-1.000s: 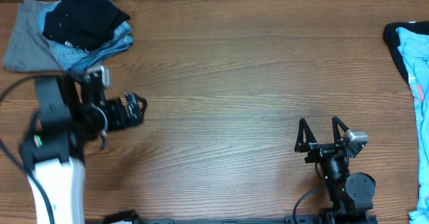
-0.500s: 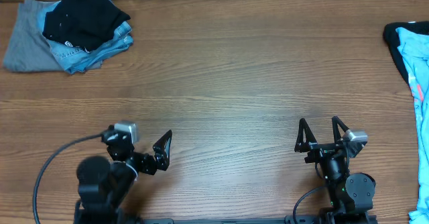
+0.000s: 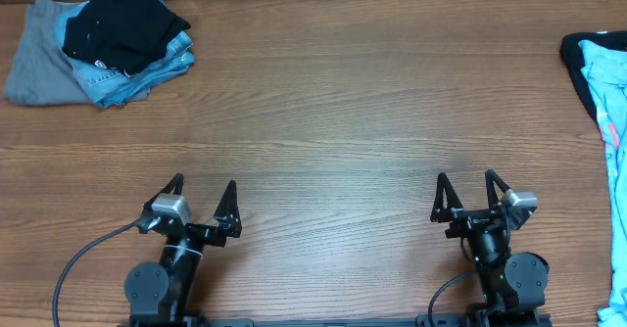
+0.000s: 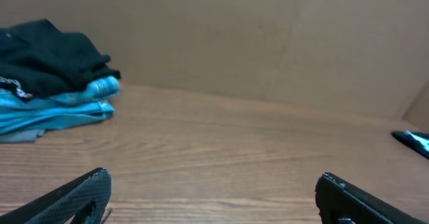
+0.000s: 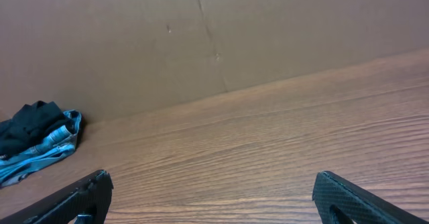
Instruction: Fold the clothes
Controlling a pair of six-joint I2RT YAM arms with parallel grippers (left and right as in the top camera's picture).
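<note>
Clothes (image 3: pixel 122 25) atop jeans (image 3: pixel 147 72) on cloth (image 3: pixel 34 70), far-left table (image 3: pixel 343 121) corner, other garments (image 3: pixel 598 72) at right edge, well apart

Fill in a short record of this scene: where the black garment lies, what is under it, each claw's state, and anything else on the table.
black garment: bunched on top of a pile, far left corner of the table
under it: jeans, then a grey cloth
left claw: open, empty, near edge, well apart from the pile
right claw: open, empty, near edge
other: light blue and black fabric at the right edge
</note>
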